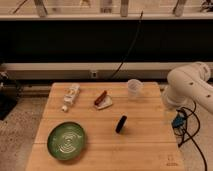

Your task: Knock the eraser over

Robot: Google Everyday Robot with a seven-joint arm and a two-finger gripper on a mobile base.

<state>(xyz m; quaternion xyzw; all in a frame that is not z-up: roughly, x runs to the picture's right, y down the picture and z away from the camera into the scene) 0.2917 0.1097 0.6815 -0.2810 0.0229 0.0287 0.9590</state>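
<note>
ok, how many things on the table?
6: plate front-left, eraser centre, bottle back-left, stick and white piece back-centre, cup back-right. Nothing looks hidden. Gripper hangs by the table's right edge.

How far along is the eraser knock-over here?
Nothing done yet: the eraser stands on edge on the table. In hand: the gripper hangs by the table's right edge, apart from the eraser. Left: reach over and tip it flat.
</note>
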